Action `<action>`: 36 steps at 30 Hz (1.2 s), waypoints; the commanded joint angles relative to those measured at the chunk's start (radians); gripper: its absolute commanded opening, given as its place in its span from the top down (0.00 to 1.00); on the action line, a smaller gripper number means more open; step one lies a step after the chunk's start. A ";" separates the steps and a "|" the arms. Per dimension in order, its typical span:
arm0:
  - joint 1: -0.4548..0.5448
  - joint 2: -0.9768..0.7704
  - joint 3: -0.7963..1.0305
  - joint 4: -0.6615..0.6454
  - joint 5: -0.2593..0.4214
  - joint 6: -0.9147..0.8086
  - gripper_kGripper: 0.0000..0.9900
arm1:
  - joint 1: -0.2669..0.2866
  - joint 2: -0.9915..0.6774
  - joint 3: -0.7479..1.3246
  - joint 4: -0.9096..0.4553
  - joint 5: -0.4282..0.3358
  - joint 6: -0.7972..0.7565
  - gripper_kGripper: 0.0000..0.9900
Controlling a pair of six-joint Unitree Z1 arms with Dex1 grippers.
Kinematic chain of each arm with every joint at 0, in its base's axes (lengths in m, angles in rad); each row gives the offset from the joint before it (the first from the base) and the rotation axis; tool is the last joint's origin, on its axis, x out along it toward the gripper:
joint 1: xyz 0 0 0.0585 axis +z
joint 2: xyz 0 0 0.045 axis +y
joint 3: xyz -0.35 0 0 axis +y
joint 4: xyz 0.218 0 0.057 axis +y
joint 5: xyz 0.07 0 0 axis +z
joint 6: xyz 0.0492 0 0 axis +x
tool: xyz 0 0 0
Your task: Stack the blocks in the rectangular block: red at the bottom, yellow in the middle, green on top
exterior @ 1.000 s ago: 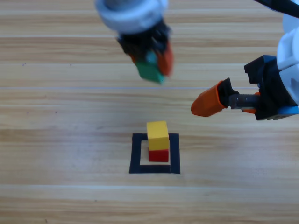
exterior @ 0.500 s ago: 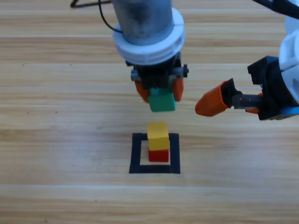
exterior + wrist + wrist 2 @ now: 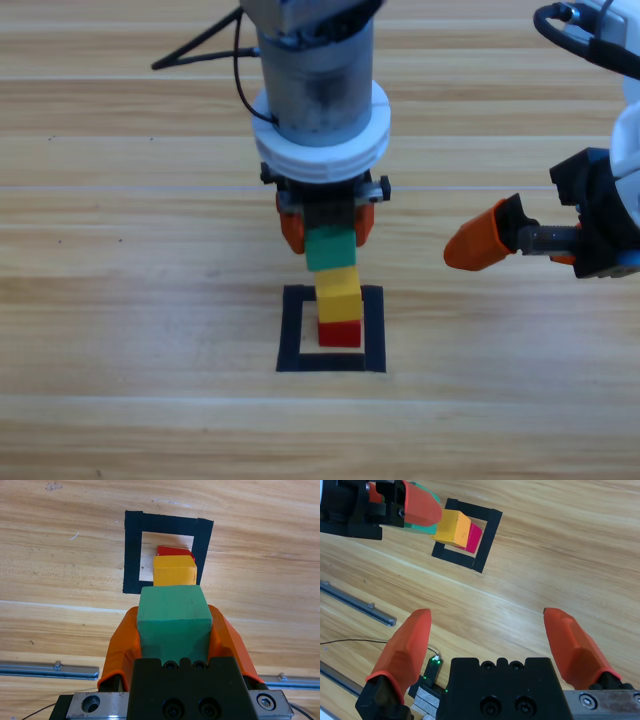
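Three cubes in all: one red cube (image 3: 340, 334), one yellow cube (image 3: 338, 294) and one green cube (image 3: 331, 249), all at the one black tape square (image 3: 292, 330). Two end effectors: the left end effector (image 3: 327, 226) above that square, the right end effector (image 3: 482, 247) off to its right. One bench (image 3: 120, 300).

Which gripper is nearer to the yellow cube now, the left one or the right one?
Left. The left gripper hangs just above the yellow cube, holding the green cube. The right gripper waits off to the side.
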 commanded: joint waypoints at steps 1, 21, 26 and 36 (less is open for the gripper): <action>-0.016 0.073 -0.019 0.006 0.012 -0.010 0.90 | -0.038 -0.019 0.041 -0.010 0.019 0.001 0.00; -0.017 0.110 -0.044 0.006 0.013 -0.002 0.90 | -0.038 -0.014 0.041 -0.014 0.019 0.001 0.00; -0.017 0.110 -0.039 0.006 0.012 -0.001 0.90 | -0.038 -0.012 0.041 -0.016 0.019 0.001 0.00; -0.017 0.111 -0.027 0.006 0.009 -0.001 0.90 | -0.038 -0.009 0.041 -0.017 0.019 0.001 0.00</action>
